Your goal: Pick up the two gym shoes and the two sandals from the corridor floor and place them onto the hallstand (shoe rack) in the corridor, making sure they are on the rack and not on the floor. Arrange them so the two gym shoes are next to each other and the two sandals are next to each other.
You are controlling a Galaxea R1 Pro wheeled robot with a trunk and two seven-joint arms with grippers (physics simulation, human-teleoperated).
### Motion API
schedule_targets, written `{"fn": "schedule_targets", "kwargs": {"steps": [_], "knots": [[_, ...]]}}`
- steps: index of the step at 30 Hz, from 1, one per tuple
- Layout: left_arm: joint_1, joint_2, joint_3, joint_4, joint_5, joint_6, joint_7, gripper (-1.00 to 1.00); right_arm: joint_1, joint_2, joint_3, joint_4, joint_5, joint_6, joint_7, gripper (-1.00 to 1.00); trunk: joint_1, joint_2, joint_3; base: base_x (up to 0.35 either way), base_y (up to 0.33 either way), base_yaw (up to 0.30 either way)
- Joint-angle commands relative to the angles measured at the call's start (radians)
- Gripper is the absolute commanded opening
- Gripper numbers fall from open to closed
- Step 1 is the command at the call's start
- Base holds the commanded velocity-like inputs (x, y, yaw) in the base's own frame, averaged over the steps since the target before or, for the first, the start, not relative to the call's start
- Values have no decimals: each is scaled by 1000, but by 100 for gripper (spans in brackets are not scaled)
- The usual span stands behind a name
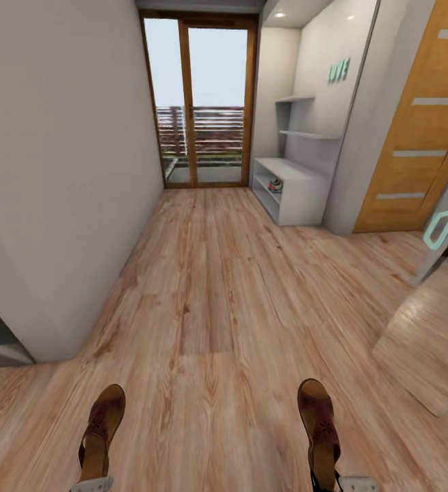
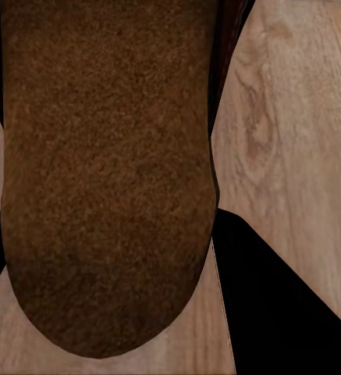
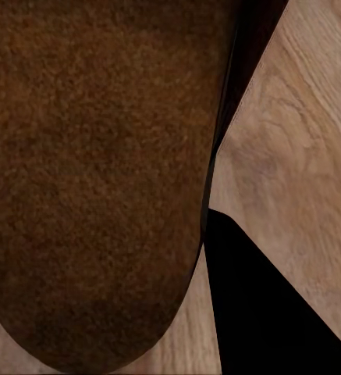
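Observation:
Two dark reddish-brown sandals hang above the corridor floor (image 1: 210,287) near the bottom of the head view. My left gripper (image 1: 91,484) is shut on the heel end of the left sandal (image 1: 102,430), and my right gripper (image 1: 352,483) on the heel end of the right sandal (image 1: 319,427). Each wrist view looks closely at a brown sole (image 2: 108,180) (image 3: 100,180) with planks behind it. Far ahead on the right stands the white hallstand (image 1: 306,195). A gym shoe (image 1: 275,184) with red and green marks sits on its lower shelf.
A grey wall (image 1: 59,178) runs along the left, with a corner jutting out near me. A glass door (image 1: 203,109) closes the far end. On the right are a wooden door (image 1: 422,137) and a tilted panel with a teal handle (image 1: 441,229).

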Motion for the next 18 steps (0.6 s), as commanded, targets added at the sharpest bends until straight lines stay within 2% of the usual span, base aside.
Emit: {"fn": "schedule_targets", "kwargs": {"steps": [1,18], "knots": [[-1,0,9,1,-12,-3,-3,-100,-1,1,-8,-1,-3,-2,10,-100,0,0,-1,339,0,0],[-1,0,9,1,-12,-3,-3,-100,-1,1,-8,0,-3,-2,10,-100,0,0,-1,339,0,0]]}}
